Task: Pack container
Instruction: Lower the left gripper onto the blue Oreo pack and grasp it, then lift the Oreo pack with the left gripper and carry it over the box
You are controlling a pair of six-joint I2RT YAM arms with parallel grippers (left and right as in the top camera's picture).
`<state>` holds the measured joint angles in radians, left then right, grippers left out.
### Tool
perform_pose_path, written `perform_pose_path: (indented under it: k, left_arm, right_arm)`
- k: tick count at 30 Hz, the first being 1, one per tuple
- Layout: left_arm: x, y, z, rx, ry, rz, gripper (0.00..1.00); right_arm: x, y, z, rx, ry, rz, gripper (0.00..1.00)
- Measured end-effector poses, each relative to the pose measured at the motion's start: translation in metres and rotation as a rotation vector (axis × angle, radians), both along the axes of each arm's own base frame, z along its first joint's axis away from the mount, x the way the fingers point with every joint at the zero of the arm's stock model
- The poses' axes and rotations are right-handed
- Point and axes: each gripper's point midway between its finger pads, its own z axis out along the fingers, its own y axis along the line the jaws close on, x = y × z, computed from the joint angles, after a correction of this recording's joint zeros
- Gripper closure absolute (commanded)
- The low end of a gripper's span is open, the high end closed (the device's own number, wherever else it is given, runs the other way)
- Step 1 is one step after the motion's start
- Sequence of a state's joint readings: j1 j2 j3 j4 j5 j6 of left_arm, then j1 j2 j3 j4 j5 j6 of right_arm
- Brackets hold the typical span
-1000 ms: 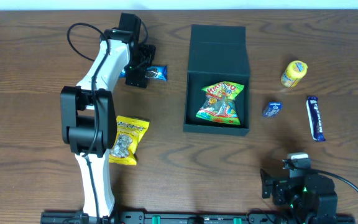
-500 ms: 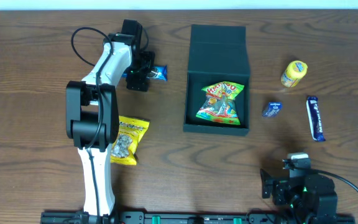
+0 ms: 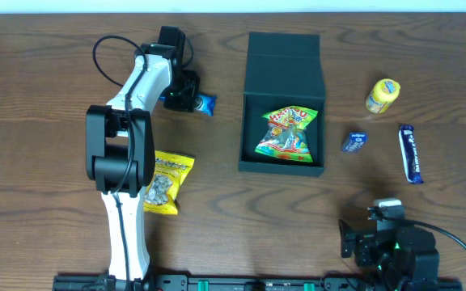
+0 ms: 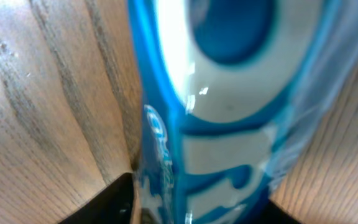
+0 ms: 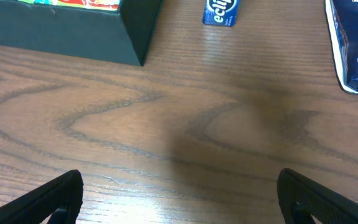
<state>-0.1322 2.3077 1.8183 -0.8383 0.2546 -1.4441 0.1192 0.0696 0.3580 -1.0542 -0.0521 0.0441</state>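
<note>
This looks like a robot test bench, most likely in a lab. A white left arm (image 3: 124, 162) and a dark right arm (image 3: 391, 246) stand at the near edge of a dark wood-grain table (image 3: 39, 73). Both are fixed to a black rail (image 3: 217, 283) along that edge, and a loose black cable (image 3: 95, 52) loops off the left arm. Snacks lie spread singly: a blue packet (image 3: 205, 103) and a yellow packet (image 3: 167, 182) toward the left edge, and a chocolate bar (image 3: 410, 152) near the right edge. Beyond the far edge only a plain pale strip (image 3: 298, 6) shows.

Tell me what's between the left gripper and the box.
Overhead view: only the blue packet that the left gripper grips, sticking out toward the box, then bare table.
</note>
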Motion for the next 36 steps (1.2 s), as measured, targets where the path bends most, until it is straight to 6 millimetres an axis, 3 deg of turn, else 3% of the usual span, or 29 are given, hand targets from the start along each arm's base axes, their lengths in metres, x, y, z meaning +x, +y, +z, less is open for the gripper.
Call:
perform_pose_path:
  k: [7,25,30,36]
  left_arm:
    - [-0.001,-0.001,0.0,0.001,0.002,-0.003,0.7]
    - [-0.017,-0.012,0.002,0.006,0.048,-0.074,0.84]
    - [-0.025,-0.014,0.026,0.031,0.028,-0.142,0.94]
    - [-0.037,-0.007,0.091,0.14,-0.078,-0.268,0.94]
  right_arm:
    - [0.0,0.0,0.0,0.0,0.0,0.0,0.01]
    - [0.0,0.0,0.0,0.0,0.0,0.0,0.01]
    - [0.0,0.0,0.0,0.0,0.001,0.0,0.01]
    - [0.0,0.0,0.0,0.0,0.0,0.0,0.01]
